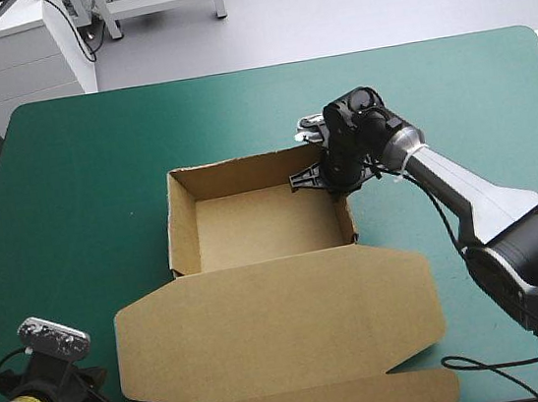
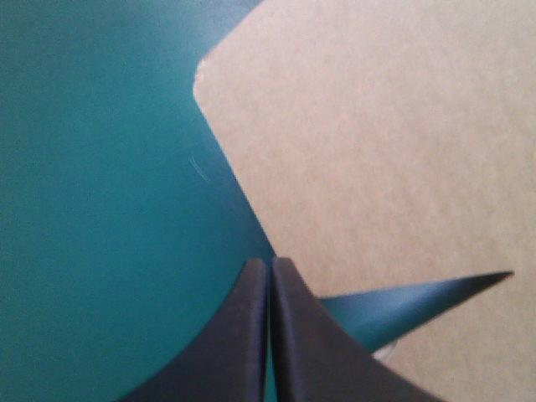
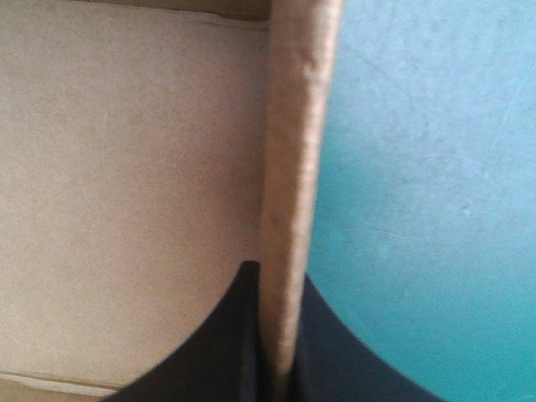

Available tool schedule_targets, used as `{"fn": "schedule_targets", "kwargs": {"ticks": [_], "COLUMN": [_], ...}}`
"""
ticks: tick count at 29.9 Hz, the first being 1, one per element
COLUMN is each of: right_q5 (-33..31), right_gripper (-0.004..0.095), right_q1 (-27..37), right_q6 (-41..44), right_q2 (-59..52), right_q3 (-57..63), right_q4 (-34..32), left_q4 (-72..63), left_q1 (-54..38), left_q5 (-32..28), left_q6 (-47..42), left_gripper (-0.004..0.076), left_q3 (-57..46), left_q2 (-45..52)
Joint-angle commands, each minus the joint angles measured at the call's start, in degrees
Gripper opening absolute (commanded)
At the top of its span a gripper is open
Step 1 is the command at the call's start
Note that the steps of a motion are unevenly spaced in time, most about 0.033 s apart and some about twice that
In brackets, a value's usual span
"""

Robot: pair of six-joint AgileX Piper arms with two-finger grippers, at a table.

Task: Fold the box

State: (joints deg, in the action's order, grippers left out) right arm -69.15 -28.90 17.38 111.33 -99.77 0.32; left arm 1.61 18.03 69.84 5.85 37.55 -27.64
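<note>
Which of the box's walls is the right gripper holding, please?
The right-hand wall: the right gripper has its jaws shut across its top edge, one inside, one outside; the other walls stand free.

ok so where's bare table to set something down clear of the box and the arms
Free: the wide strip of table between the far wall of the box and the table's far edge, and the patch left of the tray. Crowded: the tray's right wall, pinched by the right gripper; the near left corner, where the left gripper sits beside the lid.
</note>
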Motion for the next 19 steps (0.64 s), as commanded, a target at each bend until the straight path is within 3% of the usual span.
{"fn": "schedule_targets", "kwargs": {"ticks": [1, 10, 19], "right_q5": [-0.61, -2.30, -2.30], "right_gripper": [-0.0018, -0.0018, -0.0018], "right_q1": [1.90, 12.93, 32.72], "right_q6": [0.55, 0.01, -7.58], "right_q2": [-4.04, -10.14, -14.63], "right_q3": [-2.78, -3.52, -3.40], "right_q4": [-6.16, -12.10, -12.11], "left_q4": [-0.57, -2.78, -2.91], "left_q1": [0.34, 0.34, 0.34], "left_q5": [-1.29, -1.29, -1.29], "left_q6": [0.13, 0.13, -0.10], "left_gripper": [-0.0008, -0.0008, -0.0008], "left_q3": [0.94, 0.94, 0.94], "left_q2": [0.34, 0.59, 0.59]}}
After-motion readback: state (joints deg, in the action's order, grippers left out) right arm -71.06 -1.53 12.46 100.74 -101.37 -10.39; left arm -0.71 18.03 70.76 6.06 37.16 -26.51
